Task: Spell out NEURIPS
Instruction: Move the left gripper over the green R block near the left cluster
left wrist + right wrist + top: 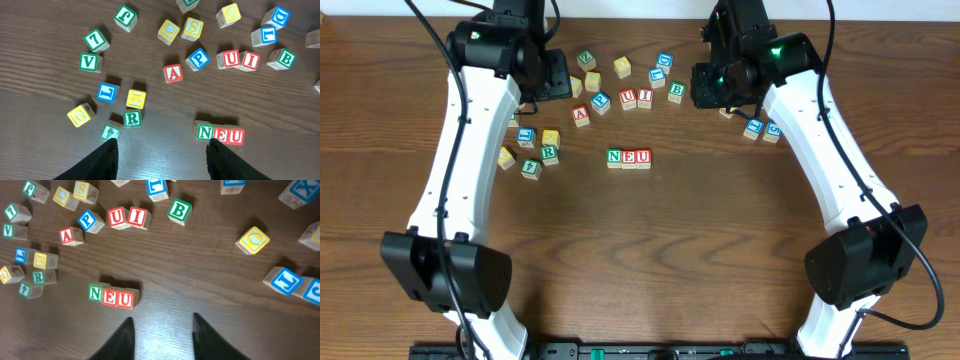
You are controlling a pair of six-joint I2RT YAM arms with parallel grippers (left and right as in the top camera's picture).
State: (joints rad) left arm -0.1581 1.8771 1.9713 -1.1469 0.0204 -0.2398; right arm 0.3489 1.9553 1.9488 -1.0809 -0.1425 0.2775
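Three cubes stand in a row at mid-table reading N (614,157), E (629,157), U (643,157). A green R cube (132,118) sits left of them among loose cubes. Further back lie a blue P cube (199,58), a second red U (231,59) and a red I cube (250,60) side by side, with a yellow S cube (192,27) behind. My left gripper (162,150) hangs open above the table, further back than the R. My right gripper (163,325) is open too, just right of the row (110,296), holding nothing.
Other cubes lie around: red A (173,73), green V (89,61), green B (179,210), yellow O (254,240), and blue cubes (760,128) under the right arm. Both arms reach in from the table's front corners.
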